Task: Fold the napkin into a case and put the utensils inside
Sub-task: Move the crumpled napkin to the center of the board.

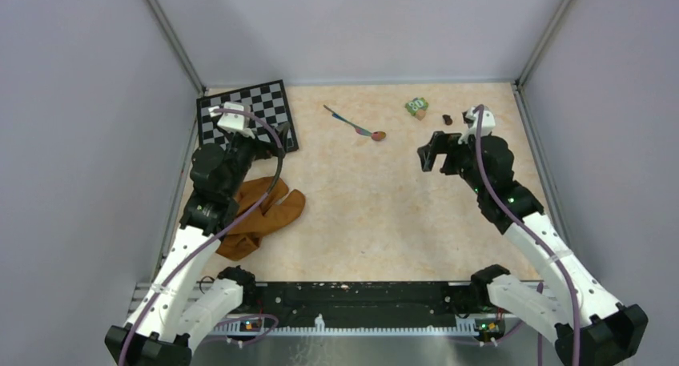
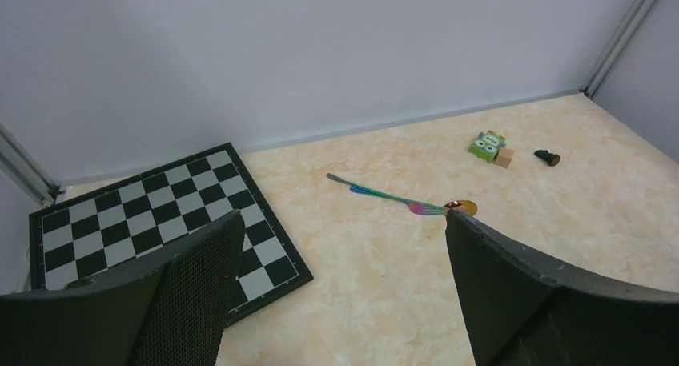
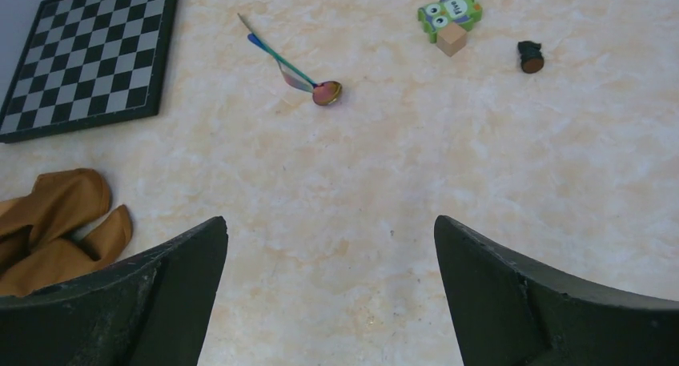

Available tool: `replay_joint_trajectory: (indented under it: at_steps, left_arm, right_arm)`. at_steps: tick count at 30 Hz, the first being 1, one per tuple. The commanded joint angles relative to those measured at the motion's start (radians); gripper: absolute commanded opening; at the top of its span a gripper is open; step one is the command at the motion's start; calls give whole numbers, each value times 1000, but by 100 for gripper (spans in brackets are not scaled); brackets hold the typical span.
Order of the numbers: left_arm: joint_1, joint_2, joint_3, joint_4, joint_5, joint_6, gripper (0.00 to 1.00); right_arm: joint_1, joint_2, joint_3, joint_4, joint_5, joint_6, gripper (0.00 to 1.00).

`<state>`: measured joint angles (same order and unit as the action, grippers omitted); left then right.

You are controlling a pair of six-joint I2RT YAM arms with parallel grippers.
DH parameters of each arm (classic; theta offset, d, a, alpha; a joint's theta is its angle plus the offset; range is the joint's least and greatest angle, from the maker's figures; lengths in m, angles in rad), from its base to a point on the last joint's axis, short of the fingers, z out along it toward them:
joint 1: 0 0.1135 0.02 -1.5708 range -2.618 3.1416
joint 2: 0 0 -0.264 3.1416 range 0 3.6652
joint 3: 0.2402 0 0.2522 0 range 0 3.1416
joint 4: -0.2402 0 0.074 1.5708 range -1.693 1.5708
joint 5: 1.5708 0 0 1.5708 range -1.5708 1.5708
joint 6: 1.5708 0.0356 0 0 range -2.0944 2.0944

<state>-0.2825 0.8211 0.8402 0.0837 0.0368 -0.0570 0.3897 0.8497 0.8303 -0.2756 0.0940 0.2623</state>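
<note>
Napkin crumpled, glossy orange-brown satin; utensils thin, iridescent metal; left pincer, right pincer agape, empty.

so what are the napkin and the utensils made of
Napkin: probably a thin satin-like cloth, orange-brown with a slight sheen; it lies crumpled in soft folds. Utensils: likely thin metal with an iridescent finish; the handles shade from teal to purple and the spoon bowl glints coppery.

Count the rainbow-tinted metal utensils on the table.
2, together at far centre: the coppery-bowled spoon and a thin rainbow-handled piece alongside, between the black-and-white chessboard and green owl block. None seems hidden.
</note>
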Motion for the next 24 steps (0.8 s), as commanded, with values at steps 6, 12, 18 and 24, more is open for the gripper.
replay_joint_trajectory:
  at_steps: [6, 12, 18, 24]
  left_arm:
    - [-9, -22, 10, 52, -5, 11, 99]
    - [-12, -21, 11, 50, -3, -3, 99]
    - [-13, -28, 11, 49, 2, -13, 99]
    - [-15, -30, 14, 49, 10, -24, 99]
  right_arm:
    - [124, 290, -42, 406, -126, 364, 99]
    - [292, 599, 18, 594, -135, 736, 98]
    - [460, 920, 141, 702, -181, 1034, 95]
    - [593, 1118, 247, 726, -209, 1240, 88]
